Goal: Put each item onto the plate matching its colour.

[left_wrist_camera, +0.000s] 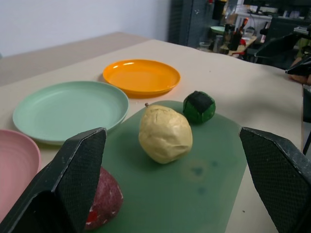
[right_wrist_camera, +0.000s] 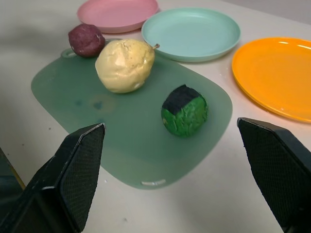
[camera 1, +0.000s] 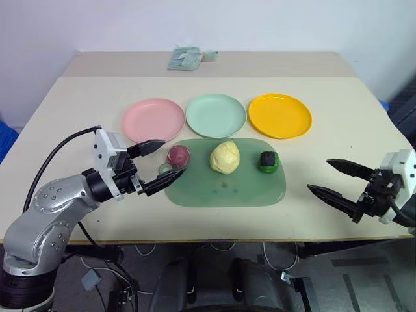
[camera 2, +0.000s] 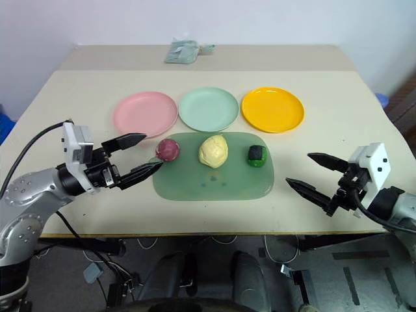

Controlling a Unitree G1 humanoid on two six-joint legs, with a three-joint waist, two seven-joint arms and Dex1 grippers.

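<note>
Three items lie in a row on a green mat (camera 1: 227, 188): a dark red-purple ball (camera 1: 178, 155) at its left end, a pale yellow lump (camera 1: 225, 158) in the middle, and a small green piece with a black patch (camera 1: 267, 161) at the right. Behind the mat stand a pink plate (camera 1: 153, 119), a mint green plate (camera 1: 216, 115) and a yellow-orange plate (camera 1: 279, 116), all bare. My left gripper (camera 1: 162, 161) is open just left of the red-purple ball, apart from it. Off the mat's right end, my right gripper (camera 1: 331, 177) hovers open with nothing in it.
A small packet (camera 1: 185, 58) lies at the table's far edge. The table's front edge runs just below both grippers. In the left wrist view, dark furniture (left_wrist_camera: 194, 22) stands beyond the table.
</note>
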